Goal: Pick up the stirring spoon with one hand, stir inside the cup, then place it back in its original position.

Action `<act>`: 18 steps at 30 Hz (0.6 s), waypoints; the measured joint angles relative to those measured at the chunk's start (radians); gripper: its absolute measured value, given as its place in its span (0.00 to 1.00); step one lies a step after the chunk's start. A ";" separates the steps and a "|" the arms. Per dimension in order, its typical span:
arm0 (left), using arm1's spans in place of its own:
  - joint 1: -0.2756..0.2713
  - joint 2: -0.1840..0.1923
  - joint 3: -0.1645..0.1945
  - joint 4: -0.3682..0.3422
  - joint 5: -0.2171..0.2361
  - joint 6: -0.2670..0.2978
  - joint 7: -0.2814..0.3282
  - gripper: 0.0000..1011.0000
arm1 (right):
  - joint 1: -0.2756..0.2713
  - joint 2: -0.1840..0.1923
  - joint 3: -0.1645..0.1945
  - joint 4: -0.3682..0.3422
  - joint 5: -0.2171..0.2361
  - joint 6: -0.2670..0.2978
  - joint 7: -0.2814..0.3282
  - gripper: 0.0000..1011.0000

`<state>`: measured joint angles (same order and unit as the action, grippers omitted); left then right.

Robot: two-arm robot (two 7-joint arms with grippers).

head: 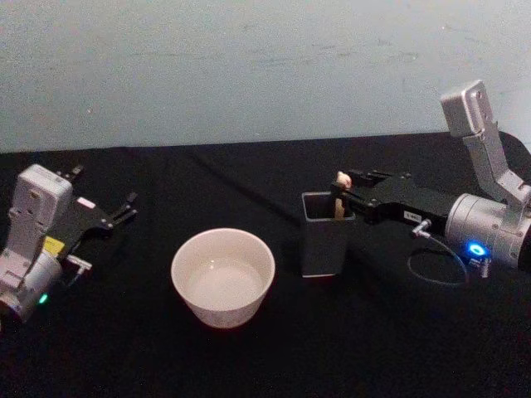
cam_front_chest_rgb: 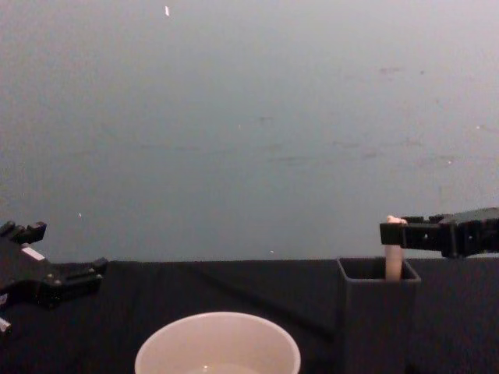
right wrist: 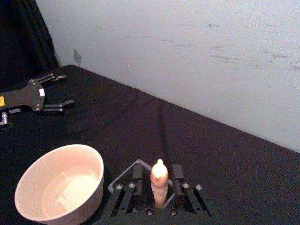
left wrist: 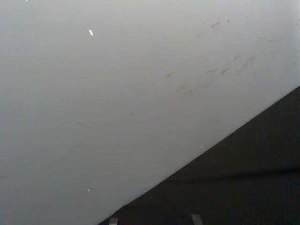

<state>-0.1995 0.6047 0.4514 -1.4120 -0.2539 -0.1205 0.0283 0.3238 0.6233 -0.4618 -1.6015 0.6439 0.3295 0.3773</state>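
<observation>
Head view: stirring spoon (head: 340, 197) stands upright in the dark grey holder (head: 326, 245), just right of the cup (head: 222, 276); right gripper (head: 342, 195) reaches in from the holder's right at rim height, fingers opening around the spoon's handle, while left gripper (head: 126, 209) sits well left of the cup with fingers spread, holding nothing. Right wrist view: bear-head handle (right wrist: 159, 180) loose between the right gripper's opening fingers (right wrist: 123, 195) over the holder's opening, cup (right wrist: 61, 187) just beside. Chest view: handle (cam_front_chest_rgb: 394, 261) sticks out of the holder (cam_front_chest_rgb: 378, 312), the opening fingers still around it just above the rim.
</observation>
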 joint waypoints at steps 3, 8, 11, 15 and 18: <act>0.000 0.000 0.000 0.000 0.000 0.000 0.000 0.99 | 0.000 0.000 0.000 0.000 0.000 0.000 0.000 0.47; 0.000 0.000 0.000 0.000 0.000 0.000 0.000 0.99 | 0.000 0.000 0.000 -0.001 0.001 0.000 0.000 0.63; 0.000 0.000 0.000 0.000 0.000 0.000 0.000 0.99 | 0.000 0.000 0.000 -0.001 0.001 0.000 0.000 0.73; 0.000 0.000 0.000 0.000 0.000 0.000 0.000 0.99 | 0.000 0.000 0.000 -0.001 0.002 0.000 0.000 0.83; 0.000 0.000 0.000 0.000 0.000 0.000 0.000 0.99 | 0.000 0.000 0.000 -0.001 0.002 0.000 0.000 0.92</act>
<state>-0.1995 0.6047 0.4514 -1.4120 -0.2539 -0.1205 0.0283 0.3242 0.6234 -0.4618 -1.6025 0.6456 0.3297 0.3775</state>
